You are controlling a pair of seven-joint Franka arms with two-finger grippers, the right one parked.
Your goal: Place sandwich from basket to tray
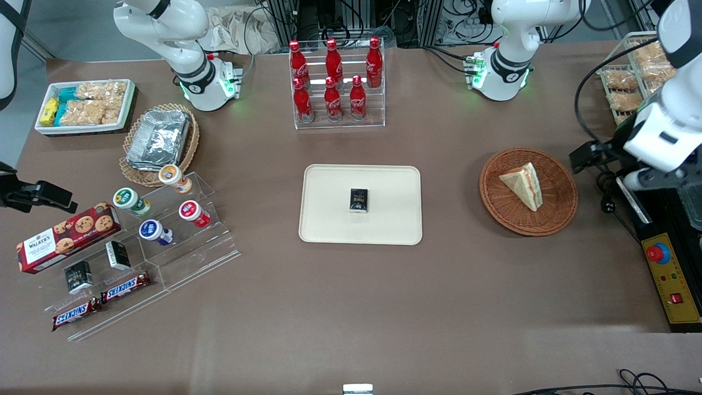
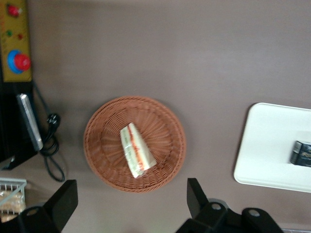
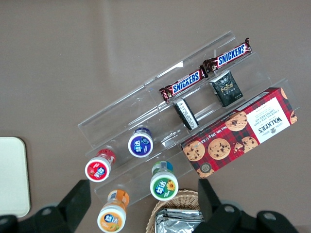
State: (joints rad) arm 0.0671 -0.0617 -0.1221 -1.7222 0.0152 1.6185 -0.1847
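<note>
While the sandwich [image 1: 524, 185] lies in the reddish-brown wicker basket [image 1: 562, 211], resting on the woven floor with its layered cut edge turned upward, nothing is touching it. In the wrist view the same wedge [image 2: 137, 150] is seen near the middle of the basket [image 2: 102, 145], and the two dark fingers [image 2: 63, 204] of the left arm's gripper [image 2: 129, 204] are held wide apart, well above the basket and holding nothing. In the front view the gripper is carried high at the working arm's end of the table, just beside the basket, and its fingers can be made out there.

The cream tray [image 1: 329, 219] is set flat on the brown table [image 1: 384, 307], well apart from the basket and toward the parked arm's end from it. A small black box [image 1: 359, 199] is placed near the tray's middle; the same box [image 2: 302, 153] is visible on the tray [image 2: 265, 145] from the wrist.

A clear rack of red cola bottles [image 1: 335, 77] stands farther from the front camera than the tray. A yellow control box with a red button [image 1: 666, 277] sits at the table's edge, near the basket.
</note>
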